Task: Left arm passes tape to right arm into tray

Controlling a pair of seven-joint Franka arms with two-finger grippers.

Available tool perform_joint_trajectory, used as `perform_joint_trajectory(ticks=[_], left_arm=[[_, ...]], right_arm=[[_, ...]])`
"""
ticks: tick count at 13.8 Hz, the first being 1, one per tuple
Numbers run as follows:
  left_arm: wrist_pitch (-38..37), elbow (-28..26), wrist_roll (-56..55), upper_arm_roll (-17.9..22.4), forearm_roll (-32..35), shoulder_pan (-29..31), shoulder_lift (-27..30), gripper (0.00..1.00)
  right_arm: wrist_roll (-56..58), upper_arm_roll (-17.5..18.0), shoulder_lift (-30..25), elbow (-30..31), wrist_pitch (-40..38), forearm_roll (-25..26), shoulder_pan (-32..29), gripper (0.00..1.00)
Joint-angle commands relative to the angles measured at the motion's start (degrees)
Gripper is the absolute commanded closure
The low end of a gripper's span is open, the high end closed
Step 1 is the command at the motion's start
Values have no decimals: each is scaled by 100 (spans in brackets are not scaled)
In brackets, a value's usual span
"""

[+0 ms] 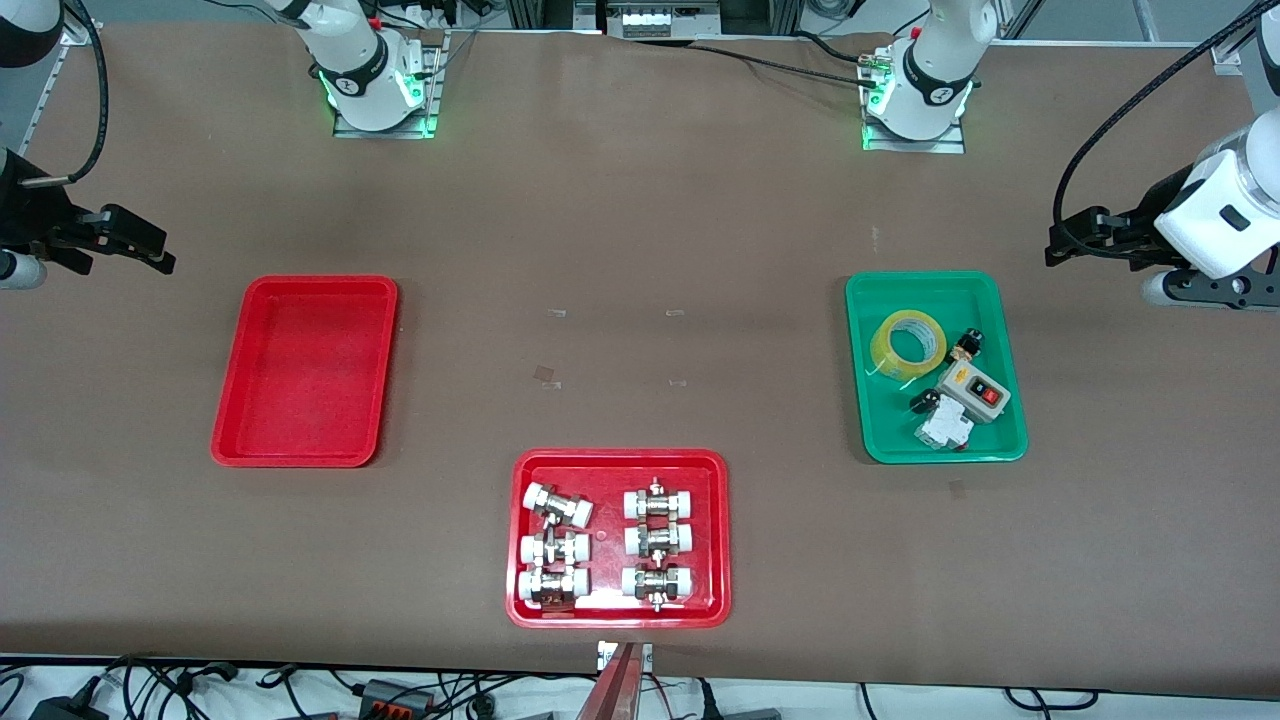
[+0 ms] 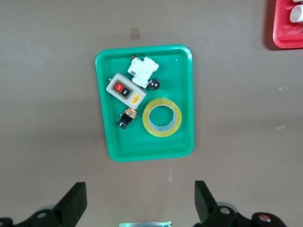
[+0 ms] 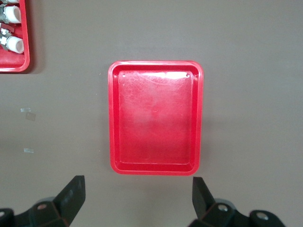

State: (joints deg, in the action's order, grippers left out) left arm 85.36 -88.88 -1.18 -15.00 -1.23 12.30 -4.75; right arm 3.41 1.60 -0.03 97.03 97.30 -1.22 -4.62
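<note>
The yellow tape [image 1: 882,345] lies flat in the green tray [image 1: 880,420], at the tray's end nearer the robot bases. It also shows in the left wrist view [image 2: 162,134], inside the green tray [image 2: 142,146]. My left gripper [image 1: 1075,240] hangs open and empty over bare table beside the green tray, at the left arm's end; its jaws stand wide apart [image 2: 140,187]. The plain red tray [image 1: 305,370] lies empty toward the right arm's end. My right gripper [image 1: 145,245] hangs open and empty over the table beside it, with the red tray [image 3: 156,123] in its wrist view [image 3: 137,182].
The green tray also holds a grey switch box [image 1: 972,388], a white breaker [image 1: 943,430] and small black parts beside the tape. A second red tray [image 1: 618,458] with several white-capped metal fittings lies near the front camera's table edge, midway between the other trays.
</note>
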Motion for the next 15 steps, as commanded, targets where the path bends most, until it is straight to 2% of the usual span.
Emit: perform_joint_trajectory(ticks=[1, 15], left_arm=[[-99, 46, -5, -3, -62, 27, 53, 0], [-107, 46, -5, 23, -62, 44, 53, 0]], right_arm=[[2, 15, -138, 18, -88, 61, 14, 0], [-68, 15, -41, -53, -17, 34, 40, 0]])
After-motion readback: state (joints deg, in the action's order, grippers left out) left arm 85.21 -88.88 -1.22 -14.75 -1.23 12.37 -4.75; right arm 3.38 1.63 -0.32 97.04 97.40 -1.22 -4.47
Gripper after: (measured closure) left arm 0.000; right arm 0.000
